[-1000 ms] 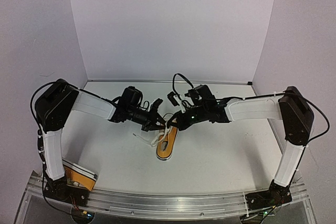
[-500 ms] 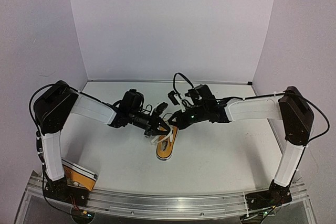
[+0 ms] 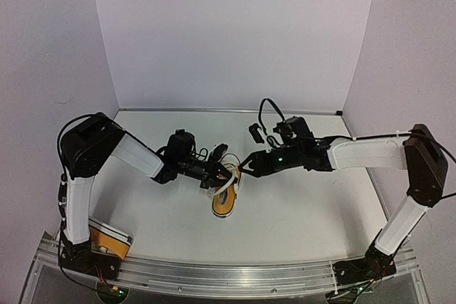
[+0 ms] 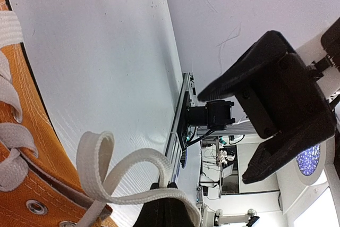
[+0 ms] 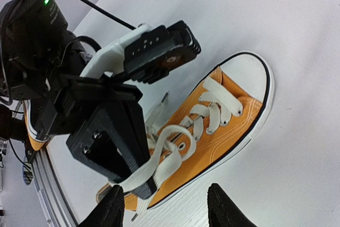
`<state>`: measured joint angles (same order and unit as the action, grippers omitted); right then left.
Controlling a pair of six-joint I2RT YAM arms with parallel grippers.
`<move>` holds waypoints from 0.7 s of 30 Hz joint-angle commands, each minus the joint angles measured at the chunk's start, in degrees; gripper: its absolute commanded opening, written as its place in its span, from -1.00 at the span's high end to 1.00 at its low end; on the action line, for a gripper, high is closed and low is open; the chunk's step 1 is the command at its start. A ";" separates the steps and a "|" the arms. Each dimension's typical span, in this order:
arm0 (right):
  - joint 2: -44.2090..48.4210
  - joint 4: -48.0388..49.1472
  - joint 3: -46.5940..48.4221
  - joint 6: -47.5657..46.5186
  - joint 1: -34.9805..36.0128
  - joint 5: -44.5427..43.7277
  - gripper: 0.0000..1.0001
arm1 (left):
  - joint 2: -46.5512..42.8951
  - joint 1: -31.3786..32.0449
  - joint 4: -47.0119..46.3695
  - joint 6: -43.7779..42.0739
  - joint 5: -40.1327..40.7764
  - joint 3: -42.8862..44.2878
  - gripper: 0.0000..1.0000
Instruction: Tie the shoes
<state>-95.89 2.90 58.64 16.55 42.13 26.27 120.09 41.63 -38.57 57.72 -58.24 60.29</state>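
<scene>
Orange centre shoe (image 3: 224, 203), second shoe (image 3: 109, 240); left end effector (image 4: 164, 192) pinches one lace (image 4: 127, 166).

Second shoe (image 3: 110, 241) half behind arm (image 3: 75, 211), lace end (image 4: 133, 163) hidden (in left claw (image 4: 164, 204))

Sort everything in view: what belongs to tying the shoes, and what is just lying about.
Job in hand: orange shoe mid-table; its white lace, pinched by the left gripper; right gripper, open; second shoe by the left arm's base.
Just there: table; metal rail at the near edge.
</scene>
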 commanded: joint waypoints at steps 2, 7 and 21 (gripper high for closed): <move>1.05 6.27 -4.94 4.21 0.17 7.02 0.07 | -0.14 -0.41 -5.52 2.04 0.07 0.90 1.00; -2.11 9.63 -5.66 5.24 1.55 9.79 0.13 | -0.48 -0.58 -5.29 1.96 0.22 0.69 1.00; -8.08 10.45 -2.31 4.80 2.79 8.73 0.70 | -1.92 -0.84 -3.92 0.93 0.28 0.11 1.00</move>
<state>-103.88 11.13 54.22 21.63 44.82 35.38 120.11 41.19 -40.62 59.02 -58.02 60.27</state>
